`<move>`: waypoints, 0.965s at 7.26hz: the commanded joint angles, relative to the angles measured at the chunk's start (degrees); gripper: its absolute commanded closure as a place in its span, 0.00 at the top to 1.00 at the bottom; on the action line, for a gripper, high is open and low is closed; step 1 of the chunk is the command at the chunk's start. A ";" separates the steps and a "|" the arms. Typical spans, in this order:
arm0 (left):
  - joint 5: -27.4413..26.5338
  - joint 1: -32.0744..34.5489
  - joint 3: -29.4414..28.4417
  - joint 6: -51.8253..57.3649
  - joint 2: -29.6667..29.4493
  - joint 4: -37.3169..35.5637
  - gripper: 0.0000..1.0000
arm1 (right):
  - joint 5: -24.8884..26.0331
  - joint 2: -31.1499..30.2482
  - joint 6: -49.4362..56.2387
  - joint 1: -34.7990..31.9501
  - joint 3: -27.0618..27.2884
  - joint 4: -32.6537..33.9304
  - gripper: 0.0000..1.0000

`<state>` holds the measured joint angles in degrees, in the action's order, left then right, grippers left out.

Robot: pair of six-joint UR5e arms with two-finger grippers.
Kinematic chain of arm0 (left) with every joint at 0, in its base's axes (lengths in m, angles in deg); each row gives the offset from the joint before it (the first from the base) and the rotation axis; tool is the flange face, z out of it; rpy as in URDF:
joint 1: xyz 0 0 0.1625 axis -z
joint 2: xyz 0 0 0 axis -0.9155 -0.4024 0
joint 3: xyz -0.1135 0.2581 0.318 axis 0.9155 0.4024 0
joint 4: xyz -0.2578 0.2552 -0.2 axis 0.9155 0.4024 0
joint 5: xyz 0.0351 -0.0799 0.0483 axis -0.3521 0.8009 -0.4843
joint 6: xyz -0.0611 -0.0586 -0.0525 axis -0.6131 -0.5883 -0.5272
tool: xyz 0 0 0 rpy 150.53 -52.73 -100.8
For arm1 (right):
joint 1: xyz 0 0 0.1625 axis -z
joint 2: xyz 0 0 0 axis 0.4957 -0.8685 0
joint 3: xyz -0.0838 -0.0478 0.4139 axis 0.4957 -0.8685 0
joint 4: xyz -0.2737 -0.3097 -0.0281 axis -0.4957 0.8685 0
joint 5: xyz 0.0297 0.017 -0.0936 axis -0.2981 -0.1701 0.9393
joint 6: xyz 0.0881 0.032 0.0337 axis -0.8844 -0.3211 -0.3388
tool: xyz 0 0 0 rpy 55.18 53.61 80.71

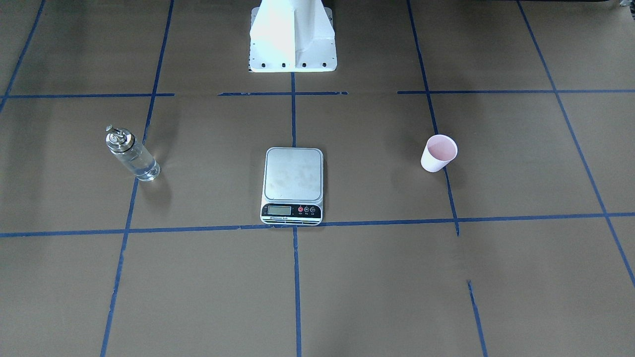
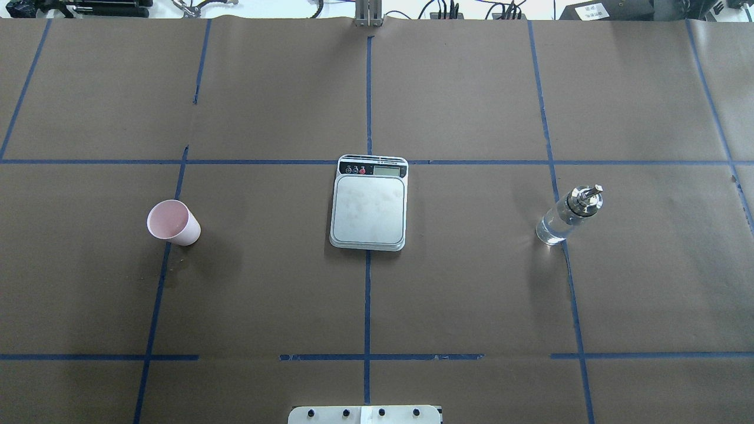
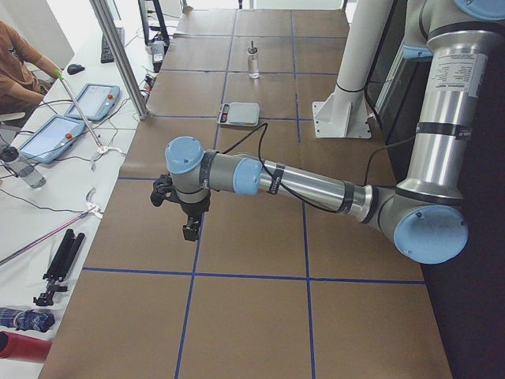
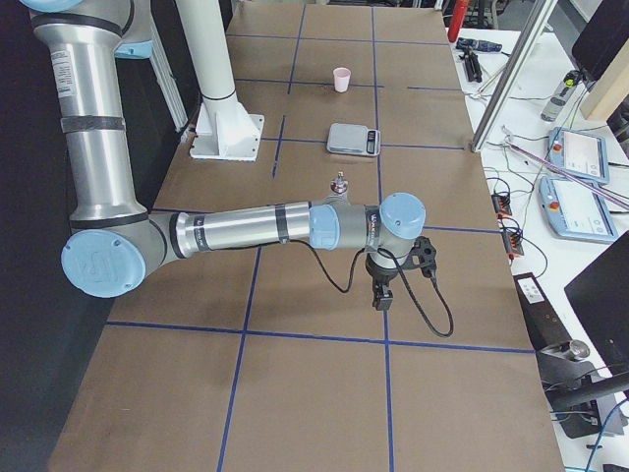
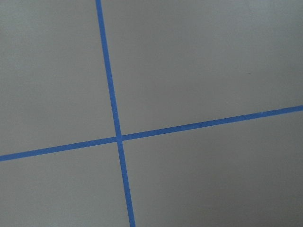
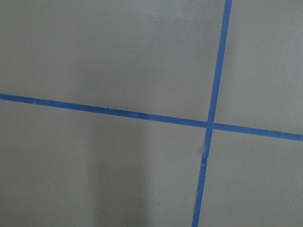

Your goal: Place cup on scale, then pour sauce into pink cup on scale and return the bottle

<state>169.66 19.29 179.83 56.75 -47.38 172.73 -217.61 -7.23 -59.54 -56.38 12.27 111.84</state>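
Standing upright at the scale's [image 2: 369, 209] 9 o'clock in the overhead view, the cup [image 2: 172, 222] is well apart from it. The bottle [image 2: 565, 219] stands at 3 o'clock, equally far. The left gripper [image 3: 189, 230] and right gripper [image 4: 381, 298] hang above the table's [image 2: 471, 282] 2 ends; their jaws are apart.

Brown paper covers the tabletop [image 2: 471, 88], marked into large squares by blue tape lines [image 2: 367, 294]. The light is soft and even, with only faint shadows. Past the tabletop's far edge runs a white bench [image 3: 71, 178] carrying two teach pendants [image 3: 96, 101] and a folded black tripod [image 3: 59, 257]. An aluminium post [image 3: 118, 55] rises at that edge. A person in an orange shirt [image 3: 20, 59] sits at the bench.
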 commanded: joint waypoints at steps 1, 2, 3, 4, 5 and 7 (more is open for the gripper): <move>-3.32 -5.55 4.21 -0.51 -0.41 0.22 1.00 | -2.76 -0.53 -0.42 0.58 -3.76 -9.77 1.00; -3.49 -6.28 3.26 -0.16 -1.80 2.05 1.00 | -4.87 -1.14 -0.16 1.19 -5.00 -11.57 1.00; -1.66 -6.89 5.07 -0.33 -1.38 5.98 1.00 | -4.46 -1.15 -0.25 2.84 -5.28 -15.07 1.00; 4.88 -8.64 3.87 -0.33 -1.38 6.63 1.00 | -4.54 -1.41 -0.60 4.08 -5.80 -16.50 1.00; 6.34 -11.70 4.21 -3.38 -1.47 7.86 1.00 | -4.80 -1.33 -4.08 6.18 -5.98 -16.69 1.00; 4.96 -23.28 8.14 -24.77 -1.73 13.80 1.00 | -4.72 -0.80 -6.93 7.34 -5.63 -20.17 1.00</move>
<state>175.17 2.69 185.39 43.21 -49.13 182.47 -222.35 -8.24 -65.04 -49.82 6.68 94.34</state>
